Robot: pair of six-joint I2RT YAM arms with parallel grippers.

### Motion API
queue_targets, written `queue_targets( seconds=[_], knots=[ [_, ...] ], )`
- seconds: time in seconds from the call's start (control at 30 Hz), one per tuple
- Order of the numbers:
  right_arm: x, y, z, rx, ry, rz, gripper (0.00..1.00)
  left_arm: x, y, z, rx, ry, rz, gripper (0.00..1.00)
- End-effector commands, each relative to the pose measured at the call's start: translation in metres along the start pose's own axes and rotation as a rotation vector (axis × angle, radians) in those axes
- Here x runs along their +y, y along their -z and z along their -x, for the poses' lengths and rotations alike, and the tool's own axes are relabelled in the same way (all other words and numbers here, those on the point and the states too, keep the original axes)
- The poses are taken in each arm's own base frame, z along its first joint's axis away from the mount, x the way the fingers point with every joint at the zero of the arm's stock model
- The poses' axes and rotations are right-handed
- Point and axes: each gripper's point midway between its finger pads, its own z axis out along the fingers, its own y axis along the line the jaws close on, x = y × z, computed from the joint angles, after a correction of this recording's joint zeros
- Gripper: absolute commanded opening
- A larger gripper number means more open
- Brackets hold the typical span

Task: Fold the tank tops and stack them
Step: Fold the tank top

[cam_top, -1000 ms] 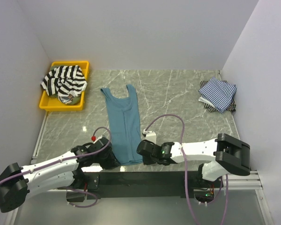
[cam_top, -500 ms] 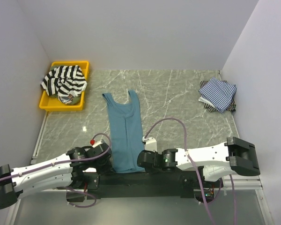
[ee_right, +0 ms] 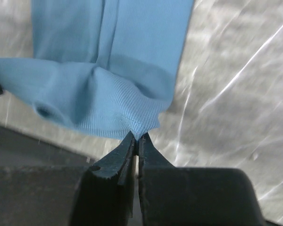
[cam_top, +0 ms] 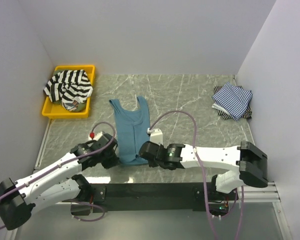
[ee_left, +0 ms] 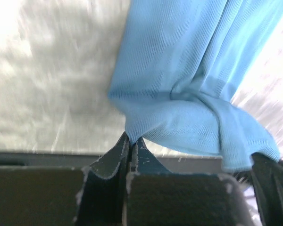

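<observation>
**Teal-blue tank top [cam_top: 132, 127] pinched at both hem corners, ready to fold away from the arms**

Nearest the arm bases, the left gripper [ee_left: 130, 141] has its jaws pressed together on the left corner of the hem. The right gripper [ee_right: 137, 137] is clamped the same way on the right corner. Each grips only a small nip of cloth at the very edge. Between the two grips the hem bunches into a loose, sagging fold instead of lying flat, and it appears to be raised slightly off the table [cam_top: 190, 100].

From the jaws the garment runs straight away, with its long axis pointing from the near edge toward the back wall. The hem is nearest and the two shoulder straps are farthest. The body lies flat on the table, a little left of the middle between the arm bases, so the left base is nearer than the right. The fold probably depends on carrying both corners forward together along that axis, over the body toward the straps. Uneven travel would likely skew the crease.

Farther back on the left, a yellow tray [cam_top: 50, 111] holds a crumpled black-and-white striped tank top [cam_top: 67, 87]. Far right, well apart from the teal one, thin blue-and-white striped tops [cam_top: 232, 100] lie in a small pile.
</observation>
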Motion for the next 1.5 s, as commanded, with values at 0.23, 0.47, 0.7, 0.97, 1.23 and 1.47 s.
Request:
queue_targets(
  seconds=[0.23, 0.47, 0.7, 0.97, 1.23, 1.47],
  knots=[
    [-0.004, -0.031, 0.09, -0.147, 0.025, -0.085, 0.0, -0.049, 0.0, 0.093, -0.21, -0.016, -0.052, 0.01],
    [-0.012, -0.054, 0.133, -0.177, 0.018, -0.117, 0.0, -0.063, -0.003, 0.137, -0.283, 0.019, -0.043, 0.01],
    [-0.015, -0.078, 0.167, -0.18, 0.01, -0.111, 0.0, -0.069, -0.019, 0.17, -0.297, 0.061, -0.047, 0.0],
    [-0.016, -0.104, 0.187, -0.145, -0.015, -0.086, 0.31, -0.076, -0.056, 0.194, -0.249, 0.053, -0.088, 0.23],
    [-0.028, -0.09, 0.2, -0.181, -0.067, -0.094, 0.57, -0.106, -0.037, 0.218, -0.299, 0.042, -0.233, 0.67],
    [-0.021, -0.089, 0.188, -0.169, -0.053, -0.019, 0.56, -0.077, -0.039, 0.206, -0.29, 0.127, -0.143, 0.59]
  ],
)
